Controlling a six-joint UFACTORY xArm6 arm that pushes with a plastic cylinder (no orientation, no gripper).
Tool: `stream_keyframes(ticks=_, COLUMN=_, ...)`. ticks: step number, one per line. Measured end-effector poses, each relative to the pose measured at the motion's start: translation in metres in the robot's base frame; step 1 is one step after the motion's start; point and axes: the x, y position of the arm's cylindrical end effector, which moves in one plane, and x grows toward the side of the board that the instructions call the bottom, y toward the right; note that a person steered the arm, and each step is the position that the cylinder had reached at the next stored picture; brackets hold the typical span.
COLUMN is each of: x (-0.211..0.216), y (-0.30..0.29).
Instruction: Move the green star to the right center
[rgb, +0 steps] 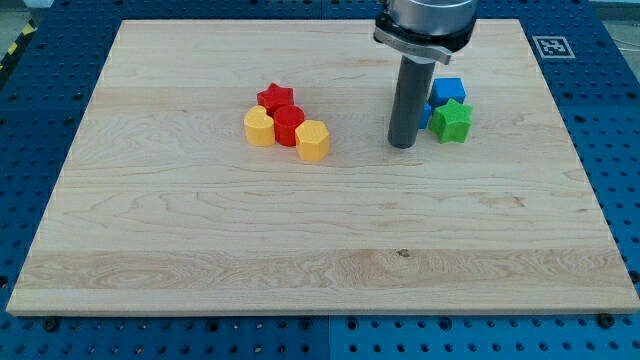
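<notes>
My tip (403, 145) rests on the wooden board (200, 250), in its upper half toward the view's right, at the end of a straight dark rod that hangs from the arm's grey collar (424, 22) at the view's top; it has no jaws to open or close and has hold of nothing. Just to the view's right of the tip stands the green star (451, 121), near but with a thin strip of board showing between them, so they look apart rather than touching. Directly above the star, and touching it, is a blue cube (448, 92); a sliver of a second blue block (427, 115) shows between the rod and the star, its shape mostly hidden by the rod. Well to the view's left of the tip sits a tight cluster of four: a red star (276, 97) at the top, a red block (288, 125) of rounded shape below it, a yellow heart (259, 128) on the cluster's left and a yellow block (313, 140) on its right, all pressed together. To the star's right the board shows only bare wood up to its edge. Counted: one green, two blue, two red, two yellow. A square black-and-white marker (552, 46) sits just outside the board's upper right corner, and a blue perforated table (40, 120) surrounds the board.
</notes>
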Motion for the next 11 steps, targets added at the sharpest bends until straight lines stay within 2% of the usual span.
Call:
stream_keyframes(ticks=2, x=-0.018, y=0.007)
stream_keyframes(ticks=5, x=-0.019, y=0.048)
stream_keyframes(ticks=7, x=-0.042, y=0.059)
stream_keyframes(ticks=11, x=-0.035, y=0.101)
